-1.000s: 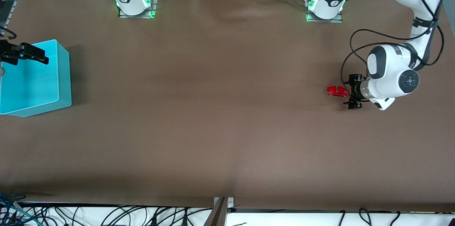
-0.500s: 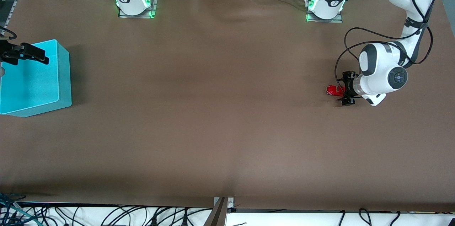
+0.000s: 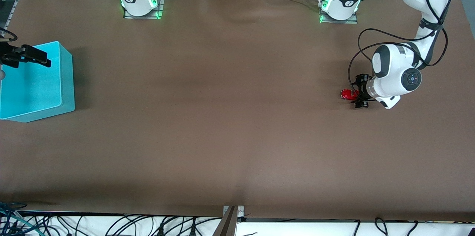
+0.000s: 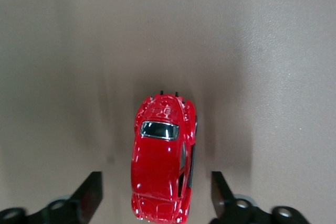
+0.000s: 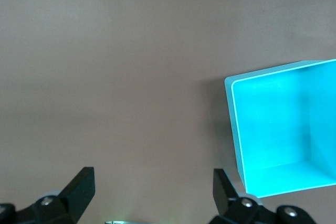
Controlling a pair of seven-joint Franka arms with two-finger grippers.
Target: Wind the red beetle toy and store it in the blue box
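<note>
One red beetle toy [image 3: 347, 94] on surface [image 3: 230, 117] at left arm's end, partly hidden under left tool [image 3: 358, 93]; tail end cut off in left wrist view. Left tool partly closed, fingers either side of toy, gripping it. One blue box [image 3: 66, 80] at right arm's end, partly cut off. Right tool [image 3: 28, 55] over box, open, empty, waiting. No readable writing.

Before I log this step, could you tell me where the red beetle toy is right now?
The red beetle toy sits on the table toward the left arm's end, gripped between the fingers of the left gripper, with the whole table between it and the blue box.
</note>
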